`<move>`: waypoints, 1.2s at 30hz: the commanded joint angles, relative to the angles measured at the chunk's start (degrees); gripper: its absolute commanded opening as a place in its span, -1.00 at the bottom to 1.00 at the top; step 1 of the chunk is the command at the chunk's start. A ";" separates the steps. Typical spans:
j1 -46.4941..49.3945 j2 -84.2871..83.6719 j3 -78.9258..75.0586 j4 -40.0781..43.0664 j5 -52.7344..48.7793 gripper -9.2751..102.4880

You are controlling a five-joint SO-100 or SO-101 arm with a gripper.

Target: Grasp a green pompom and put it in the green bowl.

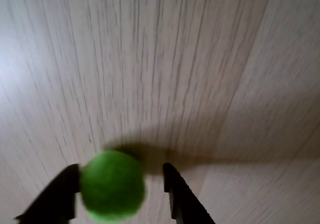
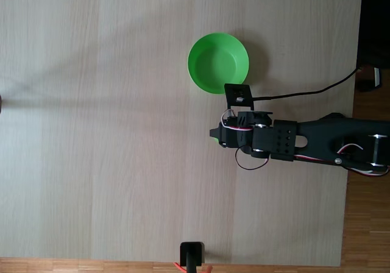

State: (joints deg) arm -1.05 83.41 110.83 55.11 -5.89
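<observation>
In the wrist view the green pompom point(image 1: 112, 186), a fuzzy bright-green ball, sits between the two black fingers of my gripper point(image 1: 120, 166). It rests against the left finger point(image 1: 64, 191). A clear gap separates it from the right finger point(image 1: 177, 194), so the jaws stand open around it. Its shadow falls on the table just behind it. In the fixed view the gripper point(image 2: 214, 134) points left, just below the green bowl point(image 2: 218, 63), and the arm hides the pompom. The bowl has nothing in it.
The pale wood-grain table point(image 2: 109, 133) stretches wide to the left of the arm. A black cable point(image 2: 304, 92) runs from the wrist off the table's right edge. A small black stand point(image 2: 192, 255) sits at the bottom edge.
</observation>
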 commanded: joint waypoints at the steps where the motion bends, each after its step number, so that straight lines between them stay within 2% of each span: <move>1: -0.44 0.26 -1.32 -0.26 -0.44 -0.55; 17: 0.00 0.62 -1.32 -0.26 -0.44 -0.56; 26: 0.26 0.97 -1.41 -0.26 -0.44 -0.71; 36: 0.35 3.87 -2.20 0.09 -0.35 -0.73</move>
State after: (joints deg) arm -1.05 83.58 110.83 55.11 -5.89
